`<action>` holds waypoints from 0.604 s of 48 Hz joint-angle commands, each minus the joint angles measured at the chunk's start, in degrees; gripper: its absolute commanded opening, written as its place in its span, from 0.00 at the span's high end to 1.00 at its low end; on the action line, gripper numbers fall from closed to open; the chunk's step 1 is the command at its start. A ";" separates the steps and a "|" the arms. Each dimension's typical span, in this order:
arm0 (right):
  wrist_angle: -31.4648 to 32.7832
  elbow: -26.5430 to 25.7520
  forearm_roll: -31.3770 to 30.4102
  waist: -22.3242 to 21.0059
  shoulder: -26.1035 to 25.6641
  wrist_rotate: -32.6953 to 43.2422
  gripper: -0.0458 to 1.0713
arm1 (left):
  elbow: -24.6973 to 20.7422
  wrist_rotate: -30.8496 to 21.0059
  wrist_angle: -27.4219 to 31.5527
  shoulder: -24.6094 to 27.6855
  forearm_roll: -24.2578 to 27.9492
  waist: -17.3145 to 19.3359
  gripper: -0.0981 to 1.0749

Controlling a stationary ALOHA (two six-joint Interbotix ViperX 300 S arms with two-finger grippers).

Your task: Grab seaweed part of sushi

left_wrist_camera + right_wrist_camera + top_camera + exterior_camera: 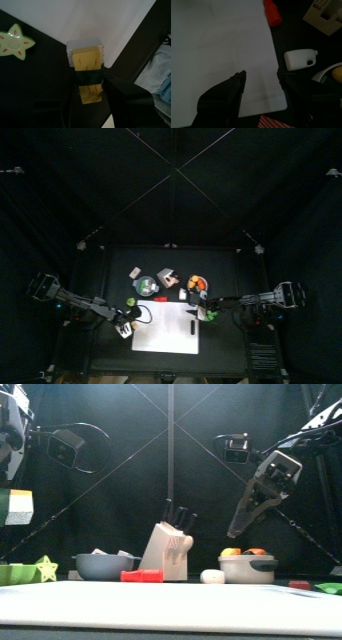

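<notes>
Curtains of black close in a small black table bearing a white board. Sushi piece, yellow with a dark seaweed band, is held in the air near the board's left edge by the left gripper's jaws. Right gripper hangs open over the board's right edge.

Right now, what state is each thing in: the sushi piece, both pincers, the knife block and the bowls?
Yellow egg sushi with dark seaweed band: in the air near the white board's edge, gripped.
Left pincer: closed on the sushi.
Right pincer: open, empty, above the white cutting board.
Beige knife block: upright, knives in.
Grey bowl: upright, holding white and green pieces.
</notes>
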 commanded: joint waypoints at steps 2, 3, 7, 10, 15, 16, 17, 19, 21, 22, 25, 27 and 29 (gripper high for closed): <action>0.00 -1.14 0.00 0.09 -2.29 0.00 0.17 | -1.93 0.79 -1.23 -0.44 2.64 0.26 0.41; 0.00 -1.05 0.09 0.09 -2.55 0.09 0.17 | -1.93 1.14 -1.67 -0.44 3.60 0.35 0.41; 0.00 -1.32 0.09 0.09 -4.31 0.09 0.17 | -2.02 2.81 -3.69 -0.44 8.26 0.97 0.41; 0.00 -1.49 0.09 0.09 -5.89 0.09 0.17 | -2.64 4.22 -4.48 -0.44 13.01 1.93 0.41; -0.18 -2.46 0.53 -0.44 -8.88 0.44 0.17 | -2.99 5.27 -5.45 -0.44 20.57 4.13 0.41; -0.09 -2.81 1.14 -0.44 -9.32 0.44 0.17 | -3.08 5.36 -5.71 -0.35 22.06 4.57 0.41; 0.00 -3.25 1.93 -0.44 -9.76 0.53 0.17 | -2.99 5.36 -5.89 -0.26 23.47 5.10 0.41; 0.26 -4.04 4.13 -0.44 -10.46 0.44 0.17 | -3.08 5.36 -6.77 0.00 26.98 6.24 0.41; 0.70 -4.83 6.86 -0.44 -10.99 0.26 0.17 | -3.08 5.36 -7.73 0.09 29.27 7.12 0.41; 1.05 -5.10 8.26 -0.44 -11.25 0.26 0.17 | -3.08 5.27 -8.26 0.18 30.41 7.56 0.41; 2.20 -5.71 12.22 -0.44 -11.78 0.26 0.17 | -3.16 5.19 -10.28 0.44 33.40 8.44 0.41; 2.81 -6.33 15.29 -0.53 -12.13 0.26 0.17 | -3.25 5.10 -11.95 0.62 35.42 8.88 0.41; 3.25 -6.77 17.75 -0.62 -12.22 0.26 0.17 | -3.25 5.10 -13.62 0.79 37.35 9.23 0.41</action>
